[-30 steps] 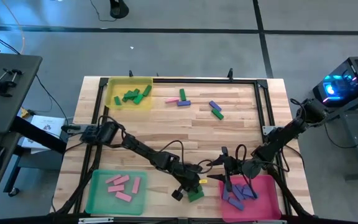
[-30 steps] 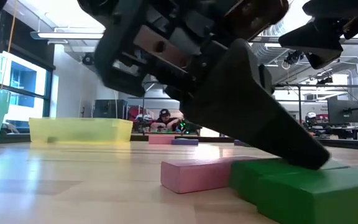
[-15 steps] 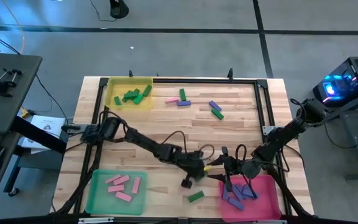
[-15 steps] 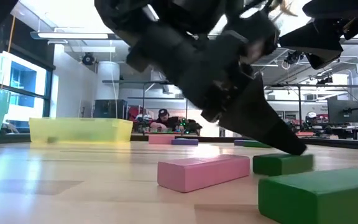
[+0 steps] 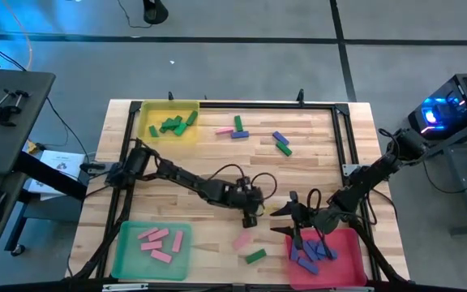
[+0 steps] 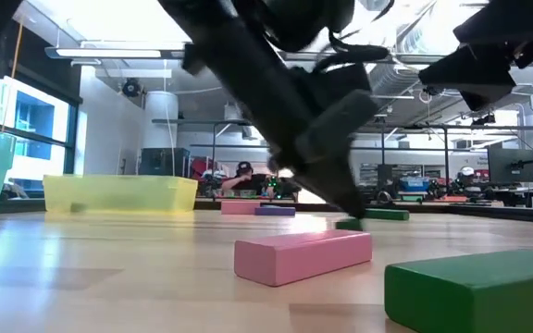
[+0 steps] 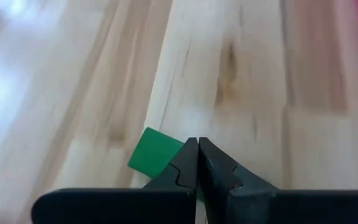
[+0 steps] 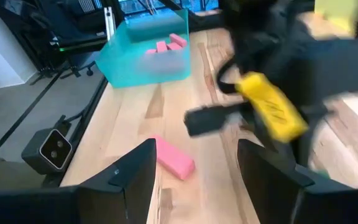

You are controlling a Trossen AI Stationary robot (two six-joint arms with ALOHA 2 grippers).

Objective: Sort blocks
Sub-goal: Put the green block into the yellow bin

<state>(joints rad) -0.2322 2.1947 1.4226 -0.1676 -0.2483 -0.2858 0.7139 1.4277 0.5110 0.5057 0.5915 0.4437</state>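
Left gripper (image 5: 250,219) sits mid-table w/ its fingers pressed together and nothing between them (wrist view shows the two tips meeting, a green block (image 7: 156,153) just beyond them on the wood). Judging by that, it's working as a closed pusher, nudging pieces apart so each can be picked singly, not gripping.

Right gripper (image 5: 292,229) hovers at the pink-red tray's (image 5: 353,261) far-left corner, fingers spread wide & empty; prob. parked there because that tray takes the purple-blue blocks (image 5: 310,251) already heaped inside.

Loose pieces nr the front edge: pink block (image 5: 243,240) and another green block (image 5: 255,255), close but apart, between green tray (image 5: 126,258) and pink-red tray. The green tray holds pink bars, yellow tray (image 5: 147,112) holds green bars, so colours don't match their trays.

Far side of table has more unsorted blocks: a green + purple + pink cluster (image 5: 237,128) and a purple/green pair (image 5: 281,143).

Est. over halfway; both front pieces need routing to opposite corners.
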